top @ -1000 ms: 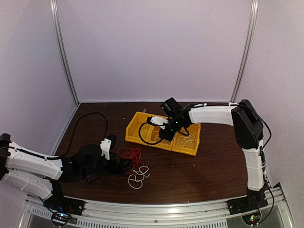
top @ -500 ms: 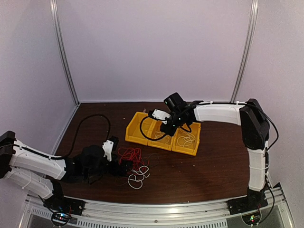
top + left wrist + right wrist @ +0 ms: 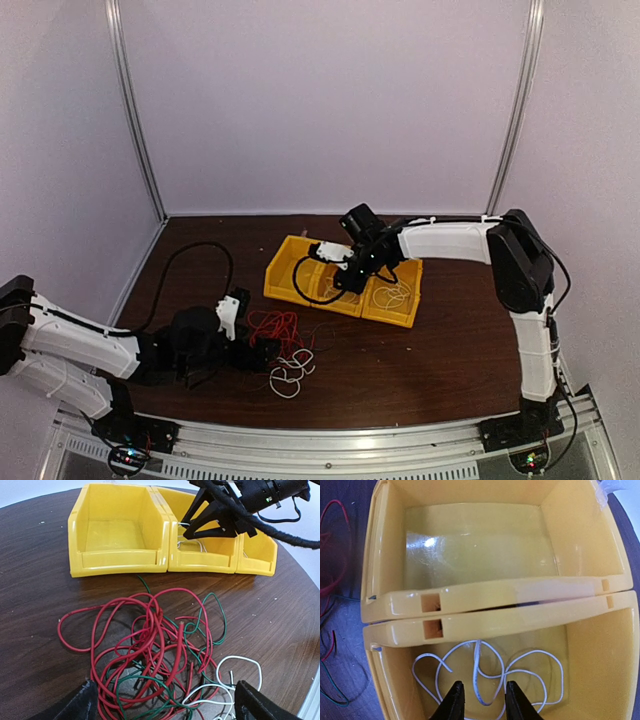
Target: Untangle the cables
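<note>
A mixed clump of red, green and white cables (image 3: 160,650) lies on the brown table, in the top view (image 3: 283,335) in front of the yellow bins. My left gripper (image 3: 167,705) is low over its near side, wide open, with one finger on each side of the clump; in the top view it (image 3: 262,350) sits at the clump's left. My right gripper (image 3: 482,700) is open over the middle bin. A loose white cable (image 3: 520,672) lies in that bin, one loop of it between the fingers. In the top view this gripper (image 3: 345,280) is over the bins.
Three joined yellow bins (image 3: 290,285) stand mid-table; the left one (image 3: 120,560) is bare inside, and the right one holds another white cable (image 3: 392,295). A thick black arm cable (image 3: 190,245) loops over the table's left. The table's straight edge (image 3: 310,580) is at the right.
My right arm rose and stretched a little, then came back down over the middle bin. My left gripper edged slightly toward the clump. The cables lie as before.
</note>
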### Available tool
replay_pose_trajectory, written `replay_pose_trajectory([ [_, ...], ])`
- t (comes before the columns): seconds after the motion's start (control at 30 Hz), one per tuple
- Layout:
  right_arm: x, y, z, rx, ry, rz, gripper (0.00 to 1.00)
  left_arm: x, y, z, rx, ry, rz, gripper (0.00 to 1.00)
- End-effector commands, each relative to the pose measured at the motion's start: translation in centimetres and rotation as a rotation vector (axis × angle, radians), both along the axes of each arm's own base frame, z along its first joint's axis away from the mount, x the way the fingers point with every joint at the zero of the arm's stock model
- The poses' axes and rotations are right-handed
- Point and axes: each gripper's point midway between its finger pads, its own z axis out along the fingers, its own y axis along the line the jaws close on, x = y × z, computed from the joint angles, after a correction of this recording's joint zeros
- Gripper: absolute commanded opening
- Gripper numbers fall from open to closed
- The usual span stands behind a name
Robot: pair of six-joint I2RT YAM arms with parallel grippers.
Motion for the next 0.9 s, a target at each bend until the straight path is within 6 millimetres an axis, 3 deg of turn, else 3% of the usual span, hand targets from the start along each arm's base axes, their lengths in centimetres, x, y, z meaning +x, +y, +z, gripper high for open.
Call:
replay_pose_trajectory([
  [0.0,0.5,0.5,0.0,0.001,-0.001,0.013,0.21,0.3,-0.1,1.0,-0.052,-0.022,0.012,0.96],
  [0.07,0.9,0.4,0.4,0.003,-0.010,-0.001,0.03,0.3,-0.1,1.0,-0.051,-0.022,0.011,0.96],
  [0.17,0.8,0.0,2.7,0.011,-0.037,-0.013,0.00,0.4,-0.2,1.1,-0.050,-0.025,0.009,0.96],
  [0.23,0.7,-0.7,5.8,0.019,-0.082,-0.027,0.00,0.5,-0.2,1.1,-0.046,-0.030,0.011,0.96],
  [0.47,-0.6,-4.5,19.9,0.131,-0.293,-0.089,0.00,0.9,-0.4,1.0,-0.031,-0.050,0.017,0.96],
  [0.6,-1.8,-6.9,25.1,0.178,-0.358,-0.120,0.00,1.6,-0.1,1.0,-0.020,-0.068,0.056,0.95],
  [0.77,-3.2,-9.9,27.3,0.192,-0.380,-0.166,0.00,2.6,-0.2,2.0,-0.008,-0.105,0.094,0.96],
  [0.87,-3.7,-11.5,26.9,0.183,-0.382,-0.193,0.00,2.9,-0.3,2.3,0.002,-0.111,0.102,0.96],
])
